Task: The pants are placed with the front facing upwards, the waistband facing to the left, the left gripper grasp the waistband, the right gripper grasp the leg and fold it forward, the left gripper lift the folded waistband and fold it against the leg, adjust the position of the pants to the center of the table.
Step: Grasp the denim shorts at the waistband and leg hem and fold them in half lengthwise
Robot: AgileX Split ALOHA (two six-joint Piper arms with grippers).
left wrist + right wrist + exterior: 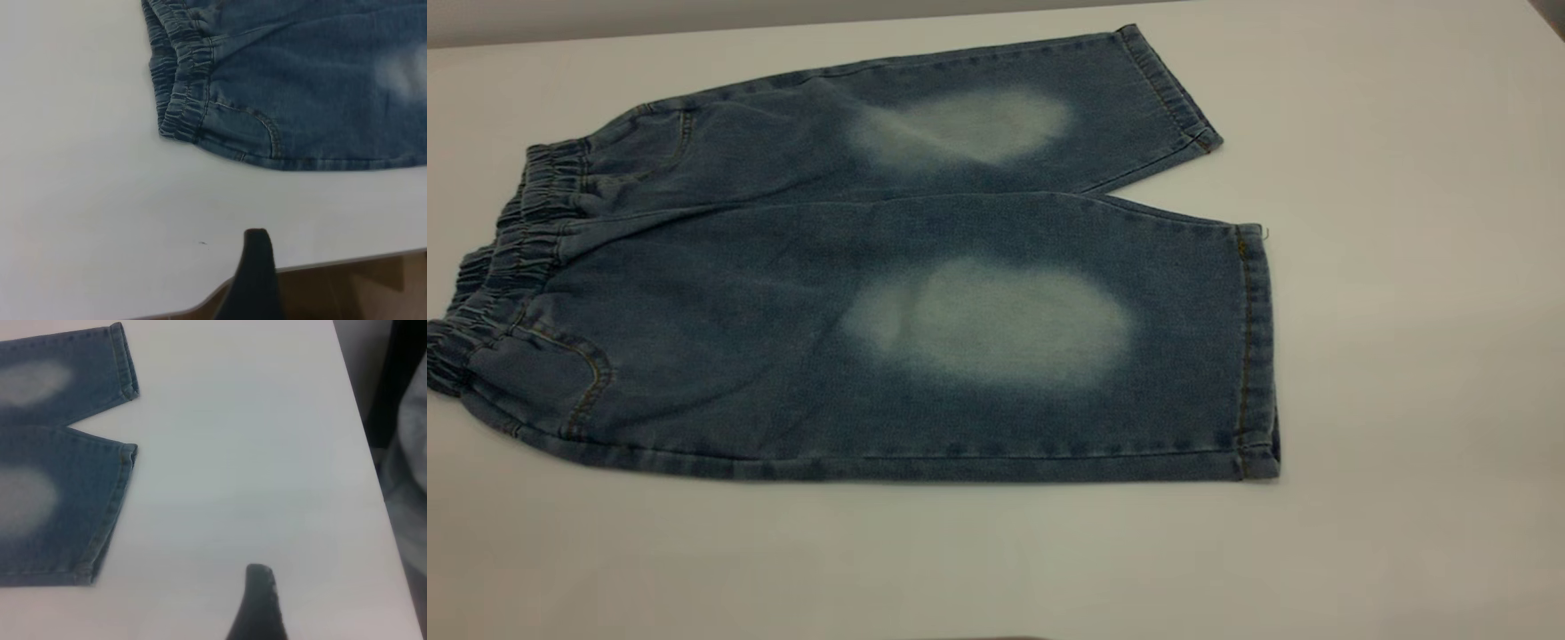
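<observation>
Exterior view, pants [871, 311] flat, both hands apart from them, grip state unclear

Only one dark fingertip [257, 267] of the left gripper shows, the rest cut off by the picture's edge, so its jaw spacing cannot be told. The right gripper likewise shows a single scuffed fingertip [260, 600]. Well beyond it, the pants [60, 487] run out of frame, waistband unseen.
</observation>
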